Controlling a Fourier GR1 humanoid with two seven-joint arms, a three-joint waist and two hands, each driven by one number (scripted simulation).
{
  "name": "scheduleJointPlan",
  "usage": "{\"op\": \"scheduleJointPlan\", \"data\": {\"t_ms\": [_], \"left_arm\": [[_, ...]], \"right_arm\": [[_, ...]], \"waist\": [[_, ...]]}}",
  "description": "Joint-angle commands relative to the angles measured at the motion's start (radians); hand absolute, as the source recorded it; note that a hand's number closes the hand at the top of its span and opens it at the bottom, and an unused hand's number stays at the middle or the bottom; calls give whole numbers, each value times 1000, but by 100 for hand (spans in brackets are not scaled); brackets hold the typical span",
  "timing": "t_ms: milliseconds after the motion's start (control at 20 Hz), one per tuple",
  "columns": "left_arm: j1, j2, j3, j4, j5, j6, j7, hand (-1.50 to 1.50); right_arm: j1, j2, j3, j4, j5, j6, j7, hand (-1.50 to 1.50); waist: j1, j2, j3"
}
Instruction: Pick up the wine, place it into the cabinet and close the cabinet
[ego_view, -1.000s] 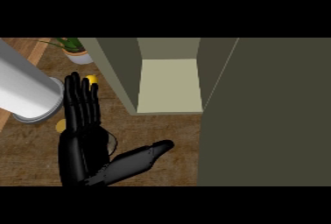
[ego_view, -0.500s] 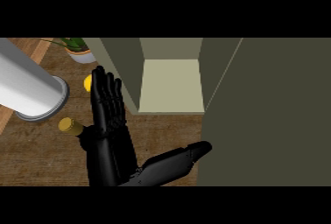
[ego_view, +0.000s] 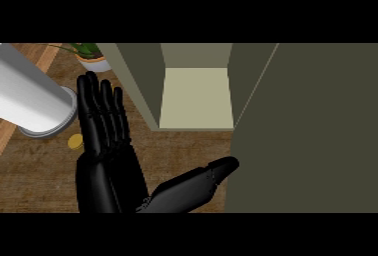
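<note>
My left hand (ego_view: 111, 170) fills the lower left middle of the head view. It is open, fingers straight and pointing up the view, and it holds nothing. Its thumb (ego_view: 210, 175) sticks out to the right, and the thumb's tip overlaps the near edge of the cabinet door (ego_view: 310, 130). The door stands open and covers the whole right side. The olive cabinet (ego_view: 140, 80) is open, and its pale shelf (ego_view: 196, 97) shows nothing on it. No wine bottle is recognisable; the hand and the door hide part of the counter. My right hand does not show.
A tall pale grey cylinder (ego_view: 33, 100) stands at the left edge, with a small yellow round thing (ego_view: 75, 141) beside its base. A potted plant (ego_view: 92, 57) sits at the back left. Brown wooden counter (ego_view: 37, 180) shows at the lower left.
The left hand has moved right and up the view and looks larger. Its thumb now reaches the door's edge. Its fingers now cover a second yellow thing that showed near the cabinet wall.
</note>
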Motion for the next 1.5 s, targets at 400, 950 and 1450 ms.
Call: {"op": "scheduleJointPlan", "data": {"t_ms": [400,950,1450], "left_arm": [[102,-1,-22,-145,-272,-35,222,-150],[347,63,50,-342,-122,-95,103,-150],[451,166,110,-287,166,21,-75,-150]], "right_arm": [[-65,5,17,-137,36,-55,166,-150],[-42,-5,-32,-189,-38,-31,205,-150],[-117,6,-36,-179,-19,-56,250,-150]], "waist": [[-1,0,0],[-4,2,-1],[-5,3,-3]]}}
